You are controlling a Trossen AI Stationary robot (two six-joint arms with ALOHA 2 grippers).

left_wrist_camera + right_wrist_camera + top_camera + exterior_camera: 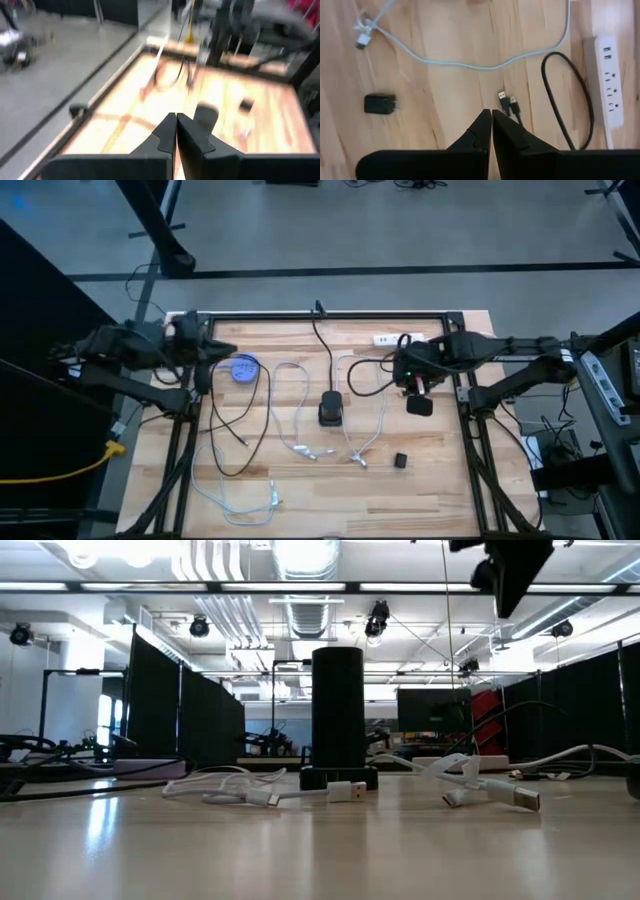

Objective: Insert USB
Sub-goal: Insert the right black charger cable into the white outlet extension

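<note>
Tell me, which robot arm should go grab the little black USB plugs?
The right one, probably. Its gripper hangs right over the black USB plugs beside the power strip. The left gripper sits across the table, away from them.

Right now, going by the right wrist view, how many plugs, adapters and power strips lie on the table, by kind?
Black USB plugs: 2
White USB plug: 1
Black adapter: 1
White power strip: 1
Total: 5
</note>
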